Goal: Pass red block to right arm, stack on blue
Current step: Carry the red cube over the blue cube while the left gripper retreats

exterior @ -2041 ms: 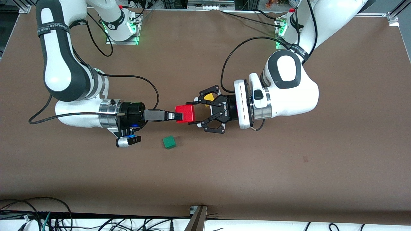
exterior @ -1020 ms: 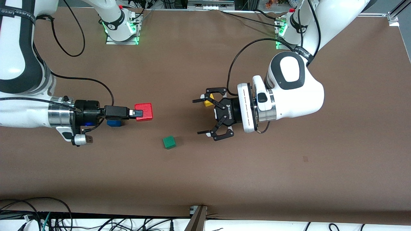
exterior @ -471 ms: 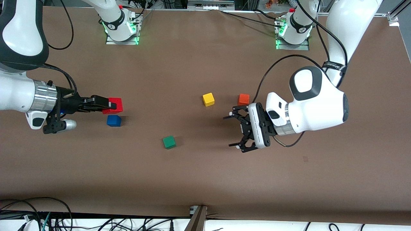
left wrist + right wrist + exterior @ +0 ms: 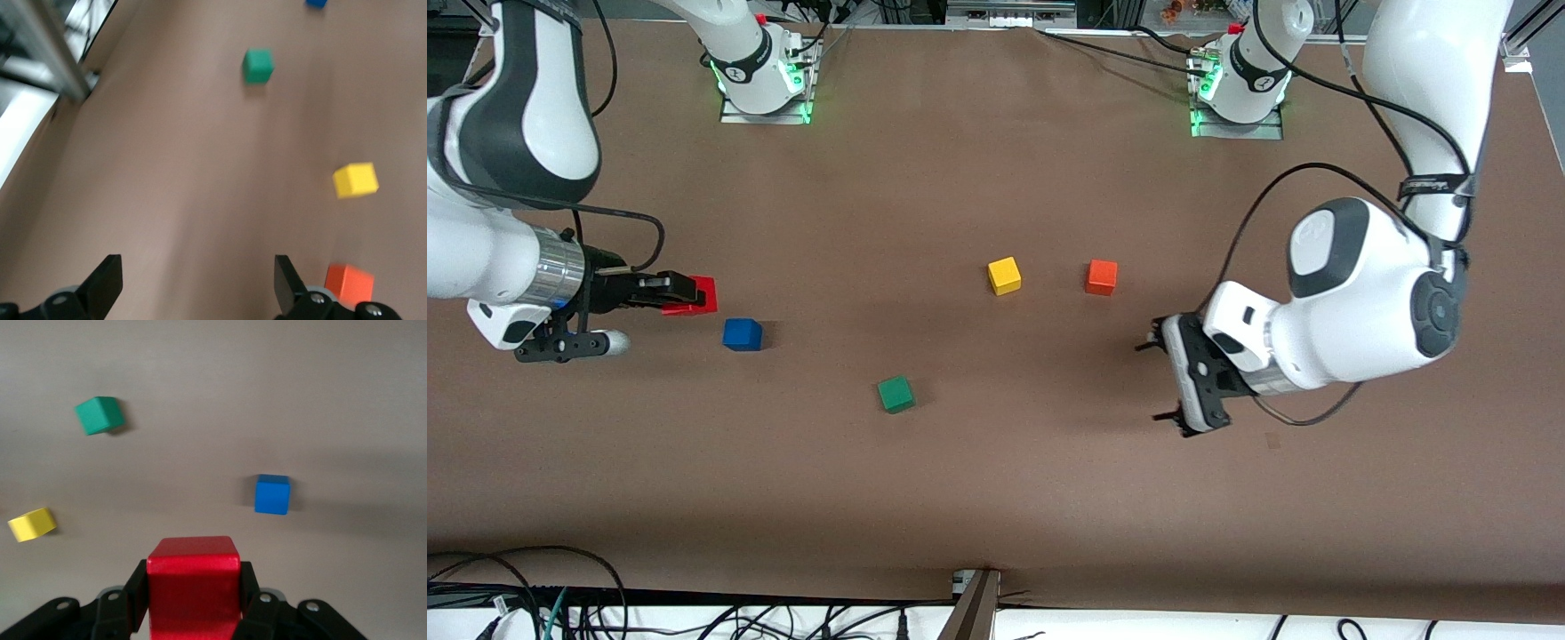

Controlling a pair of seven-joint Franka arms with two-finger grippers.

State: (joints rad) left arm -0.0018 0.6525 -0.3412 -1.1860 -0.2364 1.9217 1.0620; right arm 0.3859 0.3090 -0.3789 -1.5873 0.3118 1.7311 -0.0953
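My right gripper is shut on the red block and holds it in the air at the right arm's end of the table, beside the blue cube, not over it. In the right wrist view the red block sits between the jaws, with the blue cube on the table ahead. My left gripper is open and empty, up over bare table at the left arm's end. In the left wrist view its fingertips stand wide apart.
A green cube lies near the table's middle, nearer the camera than the blue one. A yellow cube and an orange cube lie side by side farther from the camera. Both robot bases stand along the table's top edge.
The right gripper took the red block from the left gripper and carried it toward the right arm's end, past the blue cube. The left gripper opened and drew back toward its own end.
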